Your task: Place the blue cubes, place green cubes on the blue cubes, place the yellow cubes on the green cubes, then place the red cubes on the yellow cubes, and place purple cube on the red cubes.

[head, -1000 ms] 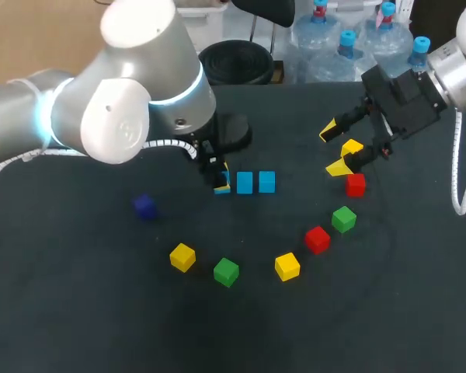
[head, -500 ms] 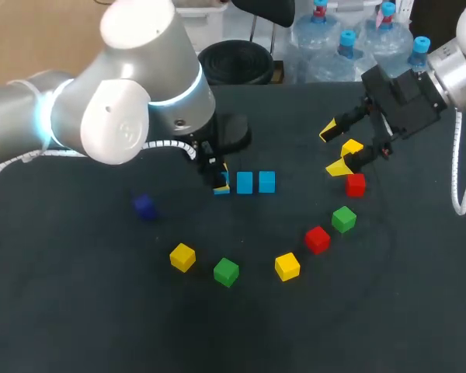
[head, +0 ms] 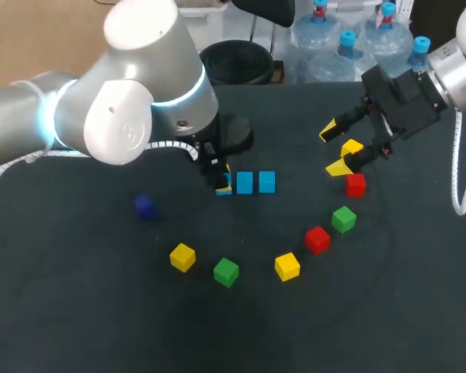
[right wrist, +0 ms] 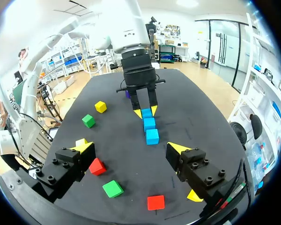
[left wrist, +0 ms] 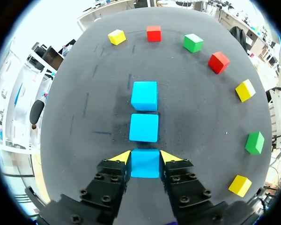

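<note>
The left pincer [left wrist: 145, 157] stands low on the tabletop [head: 78, 311], just left of the frame's centre in the head view, its yellow tips pressed to opposite sides of a blue cube [left wrist: 145, 164] that sits in line with two other blue cubes [left wrist: 144, 127] ahead of it. The right pincer [head: 335, 149] hangs wide open and empty at upper right, beside a yellow cube [head: 352, 146]. These cubes look light, rigid and smooth-faced; I'd take each square across two flat sides at mid-height, since a skewed grip could twist it
</note>
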### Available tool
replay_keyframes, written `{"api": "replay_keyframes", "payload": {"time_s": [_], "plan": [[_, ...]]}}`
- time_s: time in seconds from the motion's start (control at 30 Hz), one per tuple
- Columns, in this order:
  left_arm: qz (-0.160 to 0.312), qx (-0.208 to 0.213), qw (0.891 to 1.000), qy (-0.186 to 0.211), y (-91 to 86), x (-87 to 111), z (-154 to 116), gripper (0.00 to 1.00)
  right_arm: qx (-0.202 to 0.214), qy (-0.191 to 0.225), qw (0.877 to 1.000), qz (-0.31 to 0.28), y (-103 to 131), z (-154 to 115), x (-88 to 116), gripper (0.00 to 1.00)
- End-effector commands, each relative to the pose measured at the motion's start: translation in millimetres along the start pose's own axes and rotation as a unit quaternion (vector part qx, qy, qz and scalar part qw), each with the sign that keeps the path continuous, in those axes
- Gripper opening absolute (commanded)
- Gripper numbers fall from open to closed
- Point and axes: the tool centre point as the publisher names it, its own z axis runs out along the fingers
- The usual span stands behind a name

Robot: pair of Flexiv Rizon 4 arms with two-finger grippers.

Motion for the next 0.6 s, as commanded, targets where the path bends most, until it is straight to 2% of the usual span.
{"api": "replay_keyframes", "payload": {"time_s": [0.03, 0.6], "plan": [[0.002, 0.003, 1.0, 0.002, 4.3, -1.1, 1.1, 0.0, -0.001, -0.001, 1.0, -0.001, -0.9, 0.8, 0.1, 1.0], [0.001, 0.001, 1.0, 0.008, 6.9, 4.7, -0.7, 0.0, -0.001, -0.001, 1.0, -0.001, -0.9, 0.8, 0.1, 1.0]]}}
